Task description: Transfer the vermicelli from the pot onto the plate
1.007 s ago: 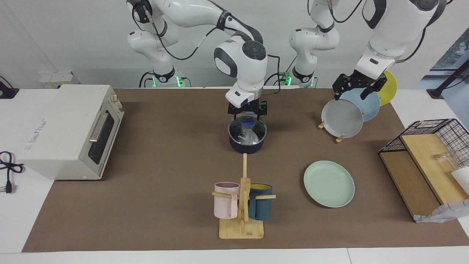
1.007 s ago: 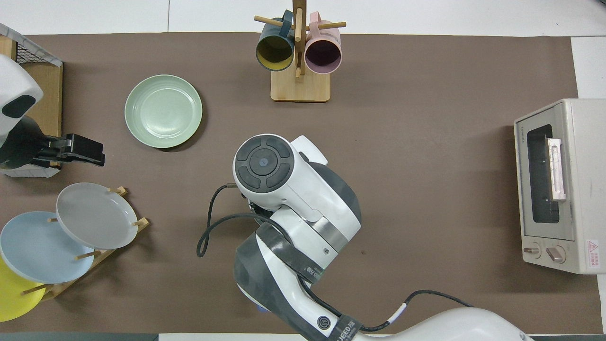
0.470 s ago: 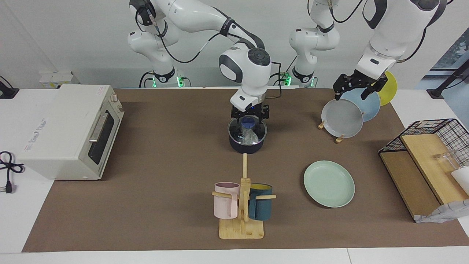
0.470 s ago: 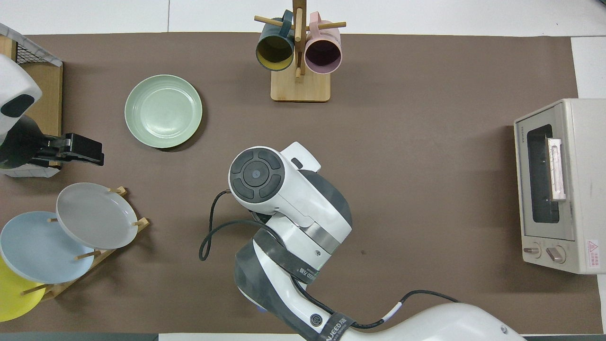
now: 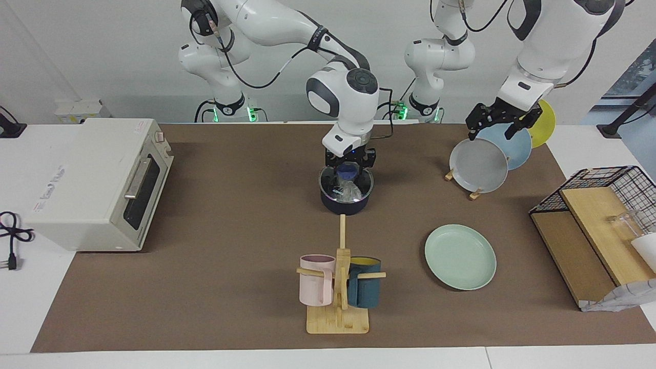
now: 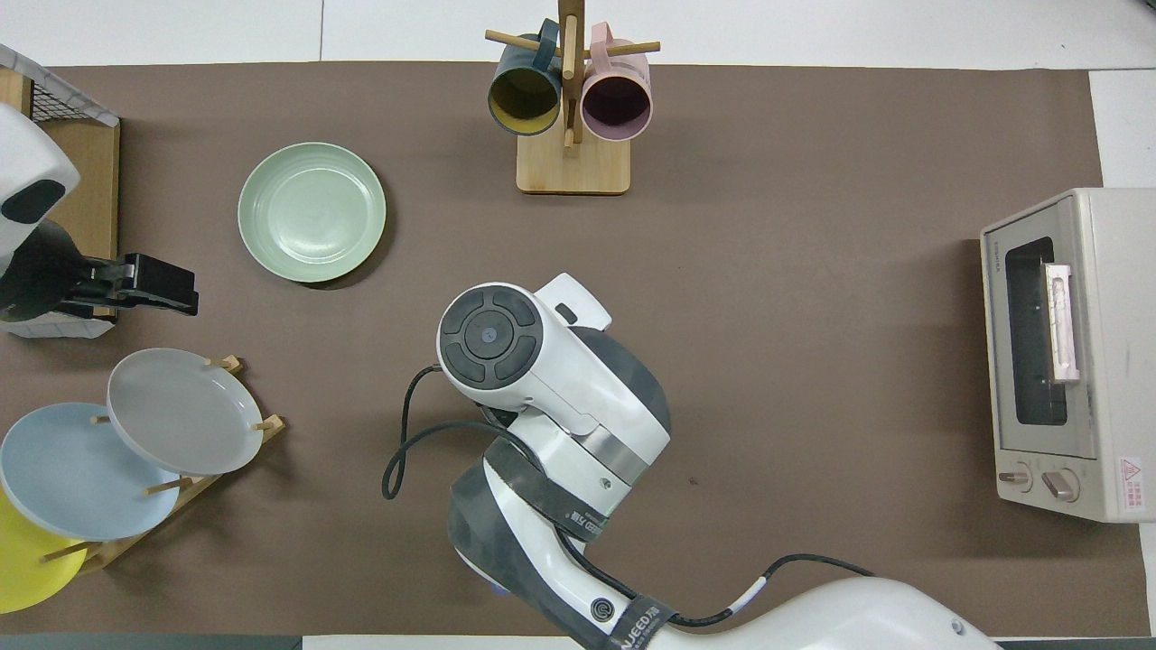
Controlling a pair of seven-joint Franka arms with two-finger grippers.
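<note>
The pot (image 5: 344, 204) stands mid-table, covered by a round glass lid (image 5: 359, 185) with a blue knob (image 5: 350, 169). The vermicelli (image 5: 351, 192) shows through the lid as a whitish glossy bundle inside the pot. My right gripper (image 5: 351, 167) is straight over the lid, starting to close on the knob. The right arm hides the pot, lid and vermicelli in the overhead view. The mint-green plate (image 5: 460, 256) (image 6: 312, 212) lies empty, farther from the robots and toward the left arm's end. My left gripper (image 5: 489, 134) (image 6: 167, 291) waits open and empty over the plate rack.
A rack (image 5: 472, 196) holds grey, light-blue and yellow plates. A wooden mug tree (image 5: 338, 287) with a pink and a navy mug stands farther from the robots than the pot. A toaster oven (image 5: 97, 182) and a wire basket (image 5: 599, 215) stand at the table's two ends.
The right gripper has settled lower over the lid and its fingers have drawn in around the blue knob. The left arm, pot and plate have not moved.
</note>
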